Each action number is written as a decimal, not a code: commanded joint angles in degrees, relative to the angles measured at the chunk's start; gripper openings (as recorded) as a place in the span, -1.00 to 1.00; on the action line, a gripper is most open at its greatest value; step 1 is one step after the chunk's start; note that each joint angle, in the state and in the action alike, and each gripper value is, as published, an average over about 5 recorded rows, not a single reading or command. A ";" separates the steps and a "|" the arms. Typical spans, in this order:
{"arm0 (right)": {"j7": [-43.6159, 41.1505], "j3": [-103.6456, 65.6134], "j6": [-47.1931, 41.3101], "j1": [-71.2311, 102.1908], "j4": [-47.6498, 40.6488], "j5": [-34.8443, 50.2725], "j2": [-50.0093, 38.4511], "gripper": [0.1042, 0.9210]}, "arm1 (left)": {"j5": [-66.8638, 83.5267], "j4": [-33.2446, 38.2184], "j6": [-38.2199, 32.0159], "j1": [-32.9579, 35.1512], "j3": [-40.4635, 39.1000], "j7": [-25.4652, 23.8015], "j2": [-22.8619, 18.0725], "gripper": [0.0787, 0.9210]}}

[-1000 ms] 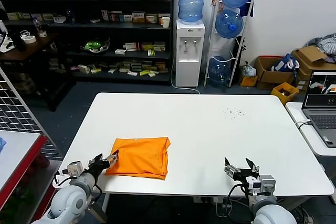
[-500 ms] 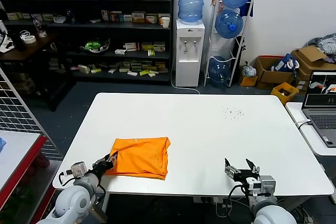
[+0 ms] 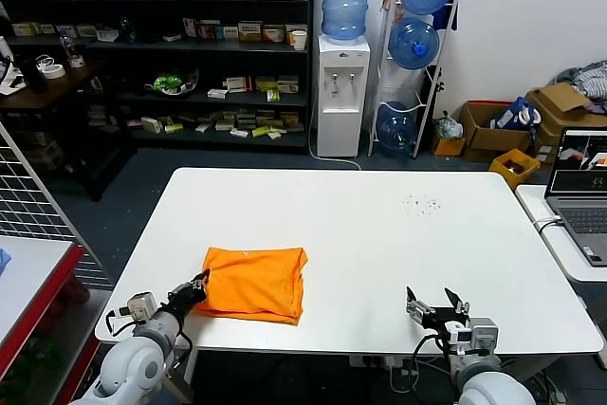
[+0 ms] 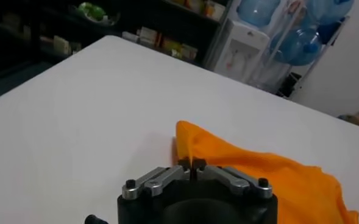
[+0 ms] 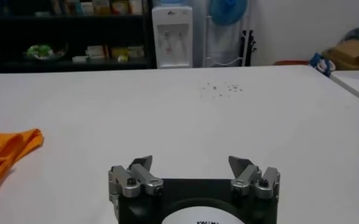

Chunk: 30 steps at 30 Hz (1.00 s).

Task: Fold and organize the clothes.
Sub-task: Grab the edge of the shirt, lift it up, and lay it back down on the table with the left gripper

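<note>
The orange T-shirt [image 3: 254, 282] lies folded into a rectangle on the white table [image 3: 379, 225], near its front left edge. It also shows in the left wrist view [image 4: 258, 170] and in the right wrist view [image 5: 5, 152]. My left gripper [image 3: 195, 287] is low at the shirt's left edge, with its jaws closed on the fabric edge [image 4: 192, 163]. My right gripper [image 3: 433, 308] rests open and empty near the table's front edge on the right, well apart from the shirt; its fingers [image 5: 142, 165] stand wide apart.
A laptop [image 3: 586, 187] sits on a side table at the right. A water dispenser [image 3: 342, 92], a rack of water bottles [image 3: 417, 45] and dark shelves [image 3: 161, 45] stand behind the table. A red-edged table [image 3: 38, 291] is at the left.
My left gripper has closed at the shirt's left edge and moved a little to the right. The right arm has not moved.
</note>
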State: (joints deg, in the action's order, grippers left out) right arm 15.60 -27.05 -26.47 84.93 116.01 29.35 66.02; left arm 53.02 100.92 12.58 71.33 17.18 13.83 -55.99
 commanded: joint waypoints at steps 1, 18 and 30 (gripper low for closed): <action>-0.20 -0.01 0.20 -0.28 -0.17 0.05 -0.04 0.76 | -8.16 14.59 1.66 1.67 3.67 4.11 3.58 -0.93; -1.21 -0.06 1.90 -1.03 -0.87 0.09 -0.23 0.76 | -5.45 6.50 0.96 4.11 15.45 4.98 20.80 -0.93; -1.30 -0.94 2.43 -0.40 -0.96 -0.62 0.52 0.76 | 7.51 13.38 3.31 1.64 5.23 13.09 15.04 -0.93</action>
State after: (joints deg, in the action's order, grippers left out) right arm 14.31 -27.45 -24.17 83.96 114.91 29.14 66.06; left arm 49.75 108.29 13.90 75.21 29.55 19.40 -38.50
